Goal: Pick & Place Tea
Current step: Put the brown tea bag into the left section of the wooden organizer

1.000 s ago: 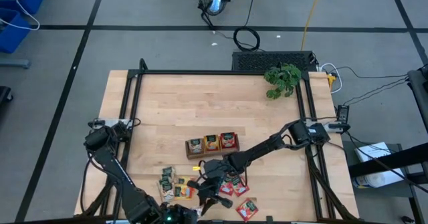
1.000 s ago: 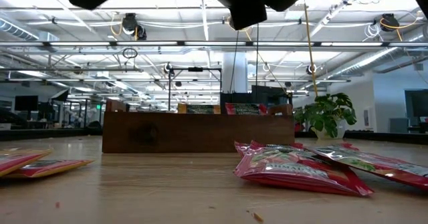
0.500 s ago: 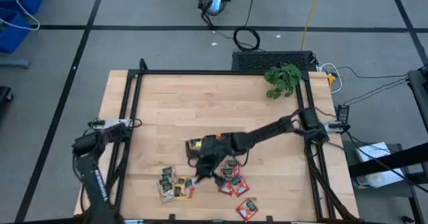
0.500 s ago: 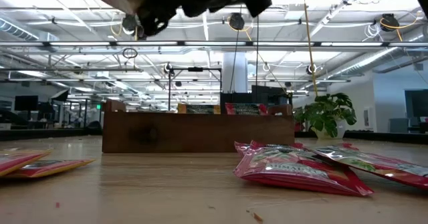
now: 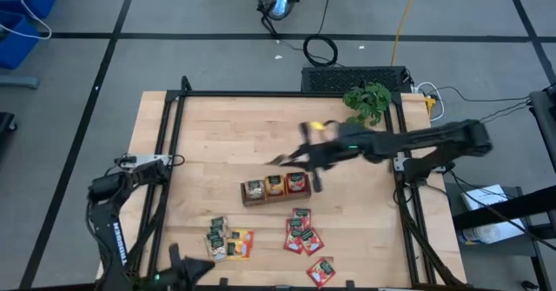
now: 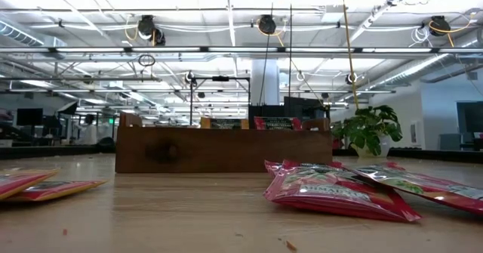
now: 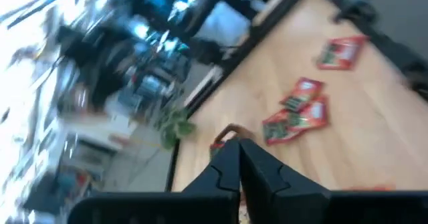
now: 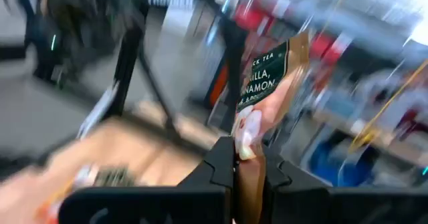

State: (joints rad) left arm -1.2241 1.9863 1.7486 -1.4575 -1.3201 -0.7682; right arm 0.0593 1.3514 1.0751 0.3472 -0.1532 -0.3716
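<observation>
While raised above the bench (image 5: pixel 217 135), the right hand (image 8: pixel 244 158) pinches a tea sachet (image 8: pixel 267 97).
The left hand (image 7: pixel 239 158) is closed, empty, at the near edge.

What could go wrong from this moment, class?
1. The right end effector pinches only the bottom edge of a sachet in mid-air, so the sachet may slip out.
2. The arm hangs over the tray, where a dropped sachet could land in the wrong compartment.
</observation>
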